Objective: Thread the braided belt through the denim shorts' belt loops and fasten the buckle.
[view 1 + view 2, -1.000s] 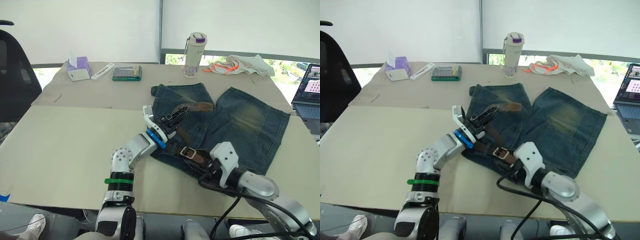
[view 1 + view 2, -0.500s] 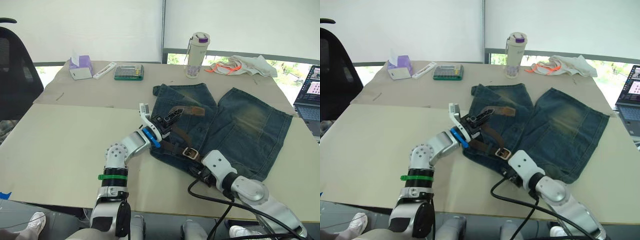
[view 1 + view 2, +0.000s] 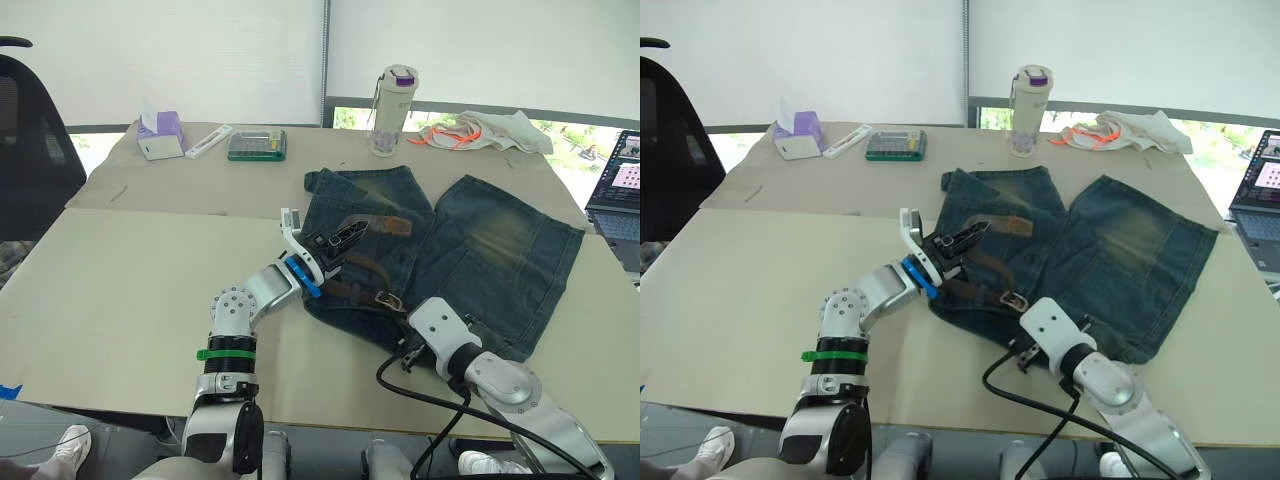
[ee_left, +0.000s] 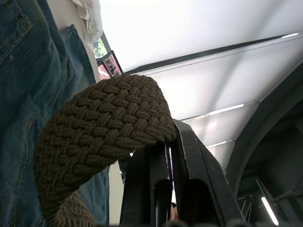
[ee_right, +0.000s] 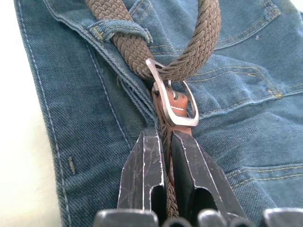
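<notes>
across the middle of the pale table [image 3: 120, 290] lies one pair of denim shorts [image 3: 480, 250], two legs pointing toward 12 and 1 o'clock, waistband nearest the robot. one braided belt [image 3: 362, 265] runs along that waistband and loops up over the left leg.

the left gripper [image 3: 338, 238] sits at the 9 o'clock edge of the shorts, its two black fingers [image 4: 189, 161] pressed on the brown woven strap, which arches over them in the left wrist view.

the right gripper [image 5: 163, 156] is at about 6 o'clock of the shorts, its two fingers closed on the strap just behind the one silver buckle [image 5: 174, 101]. the belt's other part passes through the buckle frame. one of the belt loops [image 5: 118, 29] is plainly seen, beside the buckle, with the strap under it.

at the far edge stand one bottle [image 3: 391, 97], one tissue box [image 3: 158, 135], one white cloth [image 3: 485, 128], and at 3 o'clock one laptop [image 3: 618, 195].
</notes>
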